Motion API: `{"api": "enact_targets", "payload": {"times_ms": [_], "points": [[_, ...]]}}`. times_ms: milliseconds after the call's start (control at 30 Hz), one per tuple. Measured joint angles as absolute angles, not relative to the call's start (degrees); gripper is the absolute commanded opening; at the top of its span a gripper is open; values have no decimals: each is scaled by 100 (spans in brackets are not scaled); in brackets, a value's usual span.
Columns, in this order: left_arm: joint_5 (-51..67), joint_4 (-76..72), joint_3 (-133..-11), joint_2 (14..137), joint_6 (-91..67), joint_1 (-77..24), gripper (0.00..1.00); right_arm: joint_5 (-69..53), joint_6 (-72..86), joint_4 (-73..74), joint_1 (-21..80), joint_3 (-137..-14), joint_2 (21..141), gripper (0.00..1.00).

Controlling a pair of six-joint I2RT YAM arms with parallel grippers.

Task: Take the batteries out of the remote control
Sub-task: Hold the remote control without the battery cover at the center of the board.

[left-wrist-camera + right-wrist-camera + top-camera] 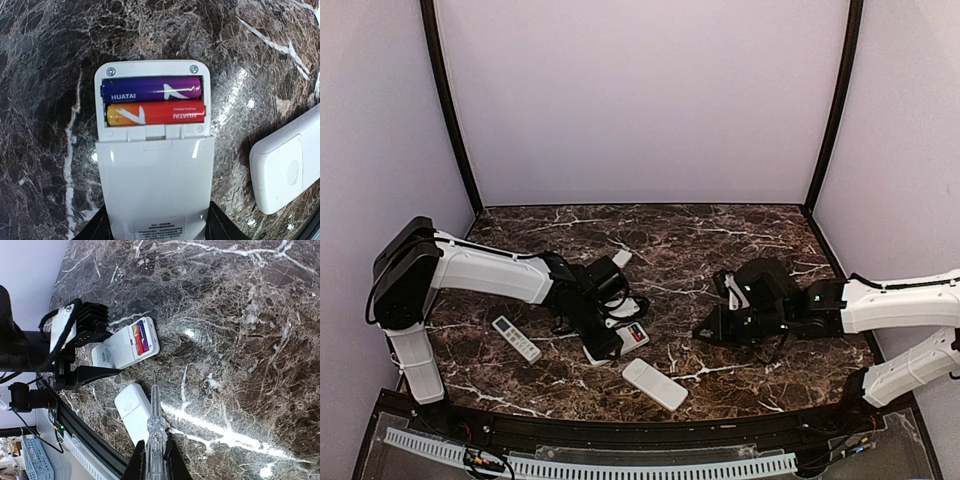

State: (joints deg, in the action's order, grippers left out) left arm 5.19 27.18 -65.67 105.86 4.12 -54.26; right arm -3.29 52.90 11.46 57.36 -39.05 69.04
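Note:
The remote control (155, 185) lies back-up on the marble, its battery bay uncovered. Two batteries sit side by side in the bay: a blue-purple one (150, 89) and an orange-red one (155, 113) below it. My left gripper (156, 227) clamps the remote's lower body, one black finger (92, 229) against each long side. In the top view that remote (620, 345) lies under the left gripper (603, 318). My right gripper (156, 455) is shut on a clear plastic pointed tool (155, 415). Its tip hovers short of the remote (122, 347).
A second white remote (655, 383) lies back-up near the front edge, just right of the held one and under the tool. A third remote (516, 338), buttons up, lies to the left. A small white cover (621, 258) rests farther back. The black table rim (620, 430) runs along the front.

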Motion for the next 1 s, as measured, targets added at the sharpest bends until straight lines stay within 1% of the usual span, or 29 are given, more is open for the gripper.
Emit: {"api": "enact_targets", "payload": {"times_ms": [200, 467, 600, 733, 1000], "points": [[519, 2744, -6604, 10617, 539, -5426, 30, 49, 5736, 1205, 6099, -4191, 7456, 0], [467, 2921, -6759, 10713, 679, -5457, 29, 281, 5902, 1160, 6184, -4670, 8051, 0], [436, 2917, -6759, 10715, 792, -5474, 28, 290, 5561, 1240, 6187, -5054, 8405, 0], [401, 2899, -6759, 10715, 908, -5492, 28, 237, 5057, 1260, 6134, -5256, 8490, 0], [405, 2860, -6759, 10713, 1116, -5494, 27, -427, 4003, 1164, 5636, -5277, 8576, 0]]}}
